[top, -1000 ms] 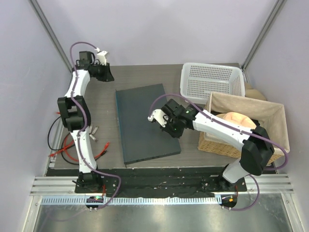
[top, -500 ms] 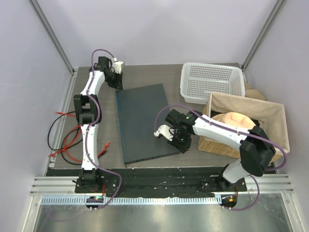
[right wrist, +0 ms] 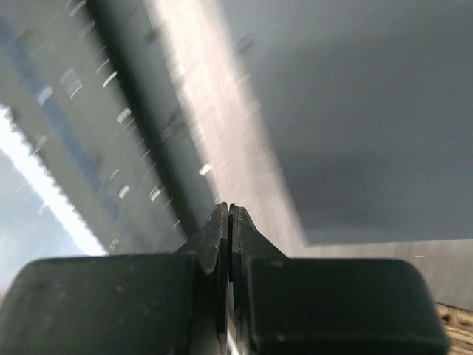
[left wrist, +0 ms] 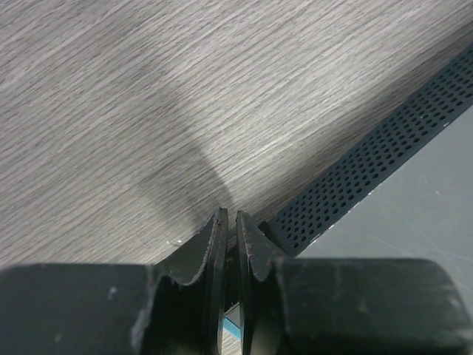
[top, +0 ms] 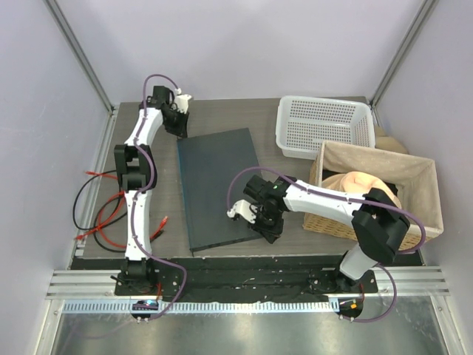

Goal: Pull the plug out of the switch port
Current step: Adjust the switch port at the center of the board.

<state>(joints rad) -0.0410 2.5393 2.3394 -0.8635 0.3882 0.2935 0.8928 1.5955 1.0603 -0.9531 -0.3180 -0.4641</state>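
Note:
The switch lies flat in the middle of the table as a thin slate-grey box. My left gripper sits at its far left corner. In the left wrist view the left gripper is shut to a hairline gap just above the wood, with the switch's corner at its tips. The switch's perforated side runs right beside it. My right gripper hangs over the switch's near right corner. In the right wrist view the right gripper is shut and empty, with the grey top behind it. No plug shows in any port.
A white perforated basket stands at the back right. In front of it is a cloth-lined wicker basket holding a peach object. Red and black cables trail over the left table edge, one red end near the left arm.
The left arm lowered at the switch's far left corner, and its jaws narrowed. The right gripper slid along the switch toward its near right corner.

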